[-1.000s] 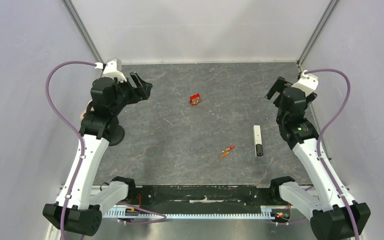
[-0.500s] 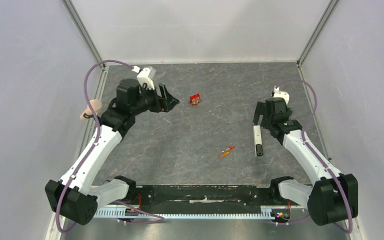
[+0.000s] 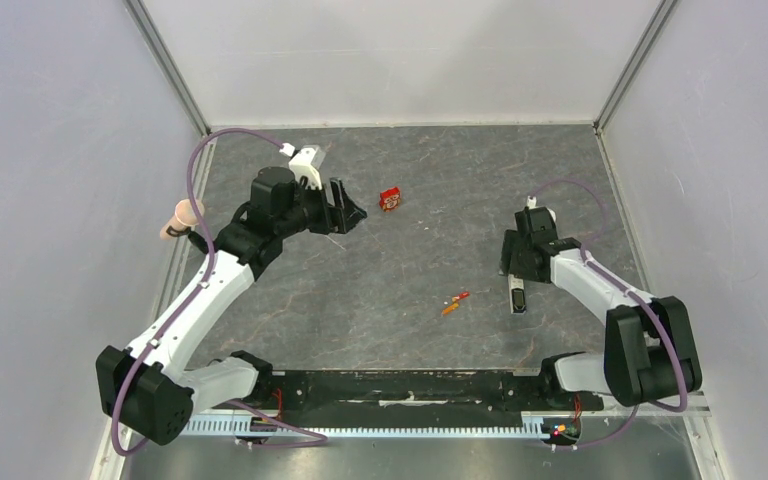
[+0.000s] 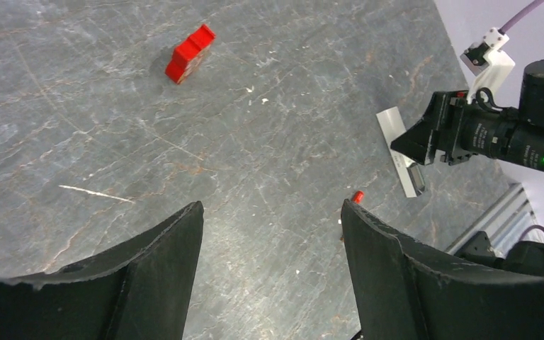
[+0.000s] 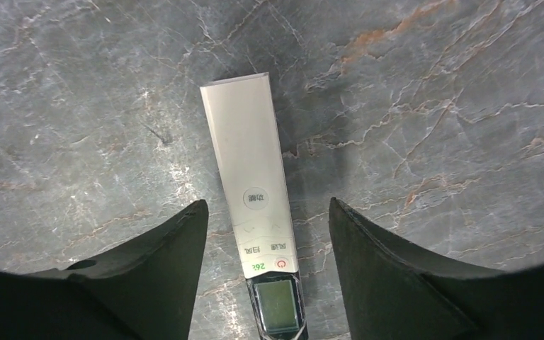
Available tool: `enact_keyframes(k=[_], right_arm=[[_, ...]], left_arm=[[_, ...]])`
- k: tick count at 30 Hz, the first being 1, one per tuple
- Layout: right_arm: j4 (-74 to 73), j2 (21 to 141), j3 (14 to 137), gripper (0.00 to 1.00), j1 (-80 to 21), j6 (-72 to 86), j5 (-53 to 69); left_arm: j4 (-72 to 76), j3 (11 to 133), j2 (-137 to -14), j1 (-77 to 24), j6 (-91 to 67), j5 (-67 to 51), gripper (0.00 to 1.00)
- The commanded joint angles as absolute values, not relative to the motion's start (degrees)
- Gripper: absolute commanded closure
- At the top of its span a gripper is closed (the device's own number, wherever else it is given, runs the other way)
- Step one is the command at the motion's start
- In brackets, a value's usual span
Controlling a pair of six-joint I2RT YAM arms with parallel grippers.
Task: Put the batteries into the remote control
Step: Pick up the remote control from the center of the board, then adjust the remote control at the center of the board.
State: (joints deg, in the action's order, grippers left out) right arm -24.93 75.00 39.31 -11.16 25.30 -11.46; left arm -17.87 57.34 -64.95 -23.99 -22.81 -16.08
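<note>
The remote control [image 3: 516, 294] lies on the dark table at the right, button face up. In the right wrist view the remote control [image 5: 249, 170] is a white bar with its dark screen end nearest the camera. My right gripper [image 3: 512, 258] is open and low over it, and in its own view the right gripper [image 5: 267, 203] has one finger on each side of the bar, not touching. The two batteries [image 3: 455, 302] lie together left of the remote; one red tip [image 4: 358, 196] shows past my left finger. My left gripper [image 3: 356, 212] is open and empty above the table, as the left gripper [image 4: 270, 207] also shows in its own view.
A small red box [image 3: 390, 199] sits at the back centre of the table, just right of my left gripper, and also shows in the left wrist view [image 4: 190, 53]. A pinkish object [image 3: 182, 215] sits by the left wall. Grey walls close in the table on three sides.
My right arm has swung down and forward, bringing its open gripper over the remote. My left arm has reached right toward the red box, gripper still open.
</note>
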Motion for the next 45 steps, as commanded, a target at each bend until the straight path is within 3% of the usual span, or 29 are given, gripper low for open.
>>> enact_keyframes(k=[1, 10, 17, 21, 23, 28, 35, 45], right_arm=[[-23.5, 76.9, 39.1, 0.4, -11.5, 25.9, -11.4], [-20.5, 77.6, 38.8, 0.69, -11.5, 25.8, -9.5], [-11.2, 69.2, 41.1, 0.7, -11.5, 33.2, 9.8], [9.5, 64.9, 38.0, 0.7, -11.6, 50.1, 27.6], [23.0, 63.3, 35.3, 0.7, -12.7, 61.7, 30.1], [38.6, 61.3, 34.4, 0.7, -19.3, 75.6, 20.9], [52.9, 63.9, 33.7, 0.66, -29.5, 86.2, 6.4], [59.7, 68.1, 36.2, 0.65, -33.6, 87.5, 4.1]], left_arm=[[-19.3, 60.1, -64.1, -24.2, -18.6, -10.8, 0.23], [-21.9, 62.1, -62.8, -24.2, -15.7, -6.3, 0.23], [-20.7, 61.6, -59.7, -24.1, -23.9, -3.0, 0.24], [-13.2, 57.8, -55.6, -24.2, -29.5, -7.4, 0.25], [-5.2, 53.7, -53.3, -24.2, -33.3, -12.0, 0.25], [11.9, 45.1, -51.1, -25.3, -46.3, -13.4, 0.26], [20.1, 45.3, -56.7, -32.1, -53.0, -14.9, 0.26], [30.1, 44.2, -59.5, -38.0, -56.6, -19.3, 0.26]])
